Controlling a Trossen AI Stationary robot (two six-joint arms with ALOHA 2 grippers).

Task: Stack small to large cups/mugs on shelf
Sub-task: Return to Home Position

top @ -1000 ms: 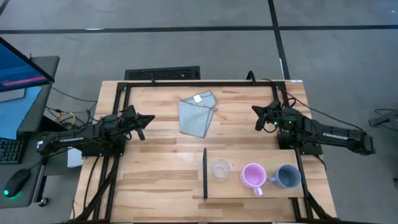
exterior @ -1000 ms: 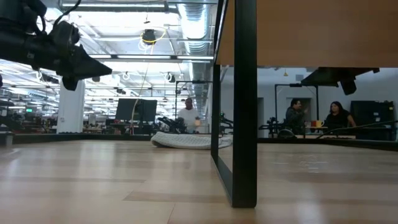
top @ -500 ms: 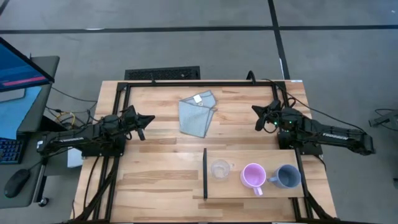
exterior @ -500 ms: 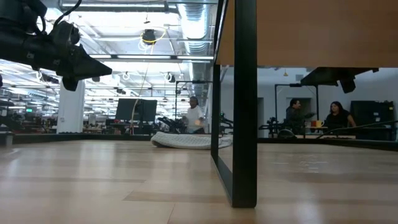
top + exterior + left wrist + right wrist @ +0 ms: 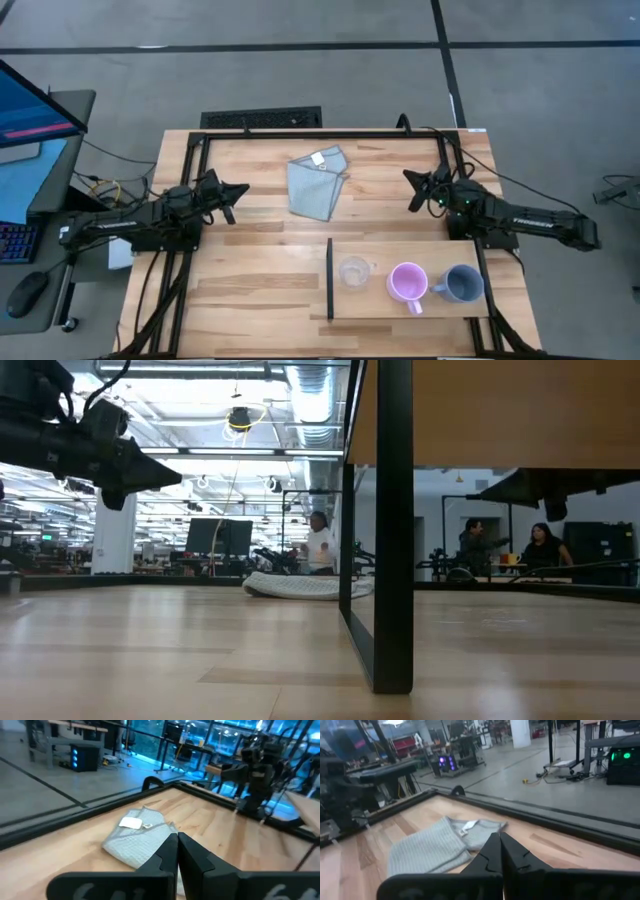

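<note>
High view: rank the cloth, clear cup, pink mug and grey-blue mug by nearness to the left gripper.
From the left gripper:
1. cloth, off the shelf, toward the table's back.
2. clear cup, shelf's nearer end.
3. pink mug, shelf's middle.
4. grey-blue mug, shelf's far end.

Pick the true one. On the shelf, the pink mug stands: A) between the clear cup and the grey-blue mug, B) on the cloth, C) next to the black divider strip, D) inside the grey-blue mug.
A: the high view shows the pink mug between the clear cup and the grey-blue mug on the shelf; the left pincer and right pincer hang shut, off the shelf.
</note>
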